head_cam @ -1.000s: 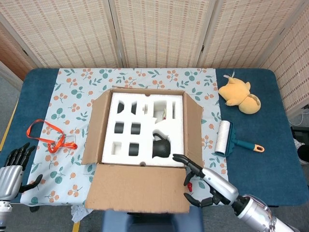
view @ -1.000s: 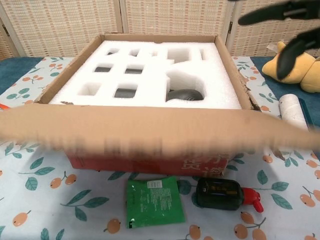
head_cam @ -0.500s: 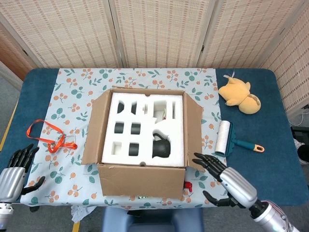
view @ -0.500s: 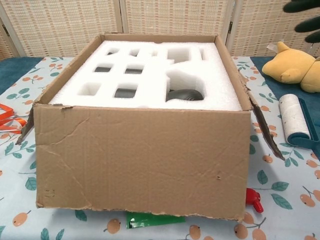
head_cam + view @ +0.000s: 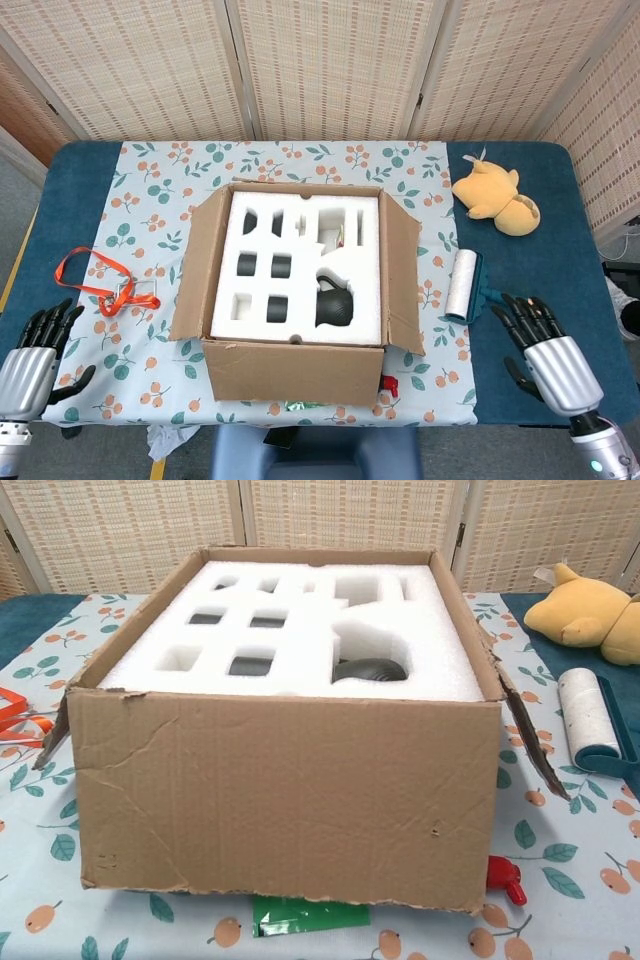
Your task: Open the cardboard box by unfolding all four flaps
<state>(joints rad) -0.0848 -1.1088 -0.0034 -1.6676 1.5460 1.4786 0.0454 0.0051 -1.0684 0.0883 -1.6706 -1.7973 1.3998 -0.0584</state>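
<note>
- Box (image 5: 295,290) sitting open at frame centre, flaps (image 5: 293,373) hanging down: light, stiff cardboard, likely best taken by flap edges.
- Left hand (image 5: 30,355) and right hand (image 5: 546,350) hovering at the lower corners, fingers spread, holding nothing.

a folding screen (image 5: 330,65) of woven, cream-coloured panels in pale frames stands right behind the bench (image 5: 75,165), filling the top of the head view and the strip above the bench in the chest view. the bench is covered in dark blue cloth, which shows bare at both ends. over the middle of the bench lies a pale blue tablecloth (image 5: 150,185) printed with orange berries and green leaves. to the left of the bench, grey floor (image 5: 12,210) shows, with a yellow line (image 5: 12,275) running close along the bench's left edge. the light is even and soft, with only faint shadows.
</note>
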